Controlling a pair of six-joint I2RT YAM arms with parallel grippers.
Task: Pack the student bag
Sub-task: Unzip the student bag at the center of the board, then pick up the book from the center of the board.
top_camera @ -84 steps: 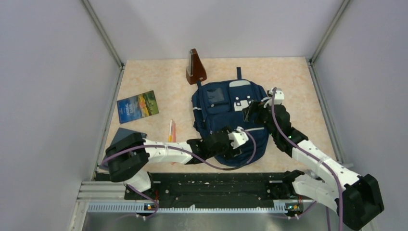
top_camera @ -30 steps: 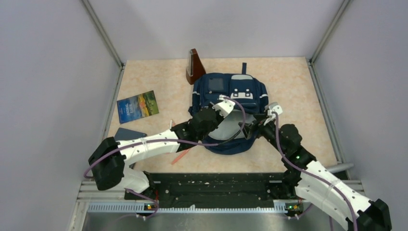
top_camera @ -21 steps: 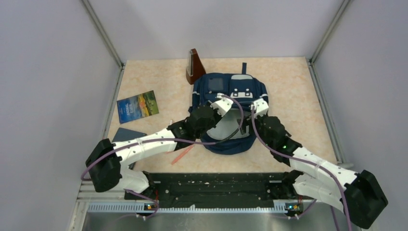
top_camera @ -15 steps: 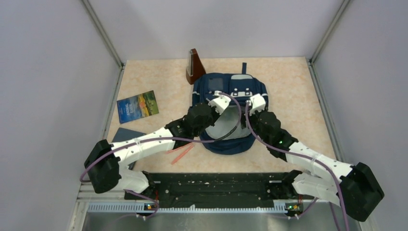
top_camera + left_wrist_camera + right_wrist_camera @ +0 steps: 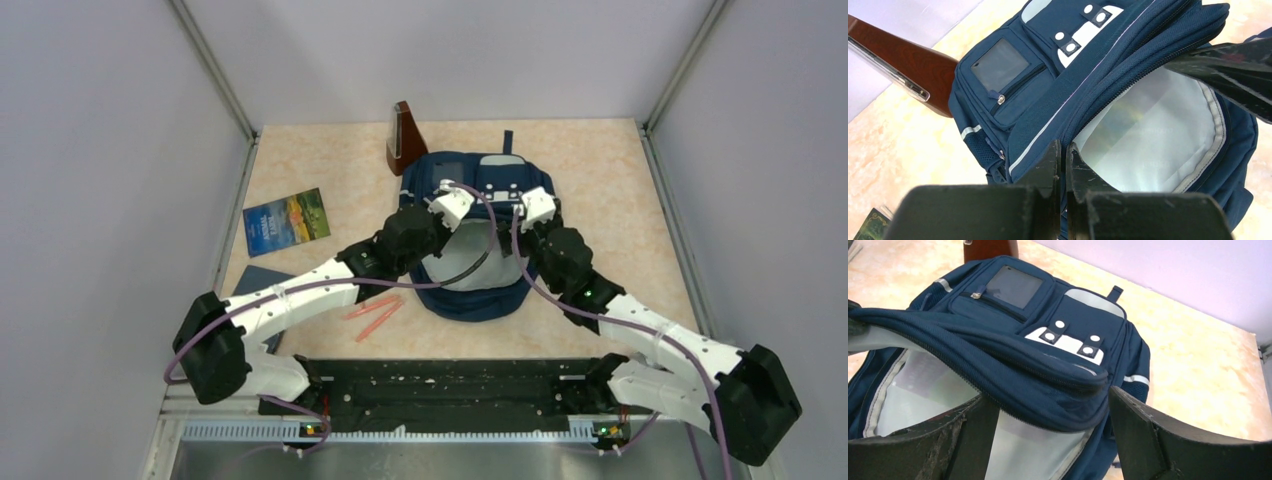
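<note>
Student bag point(image 5: 500, 185) lies mid-table toward the far side, main zip open, grey lining showing. Left gripper point(image 5: 1062, 160) is pinched tight on the flap's zip edge. Right gripper point(image 5: 1045, 410) has its jaws spread wide astride that flap, nothing clamped. Best approach: lift both sides evenly, hold the mouth taut, and avoid nudging the metronome point(image 5: 405, 140) just beside the bag. Beige marbled tabletop point(image 5: 620, 200), plain lilac walls point(image 5: 450, 60). A book point(image 5: 287, 221) and orange pens point(image 5: 375, 315) lie to the left.

One student bag point(image 5: 452, 178), two books point(image 5: 287, 220), one metronome point(image 5: 405, 140)
</note>
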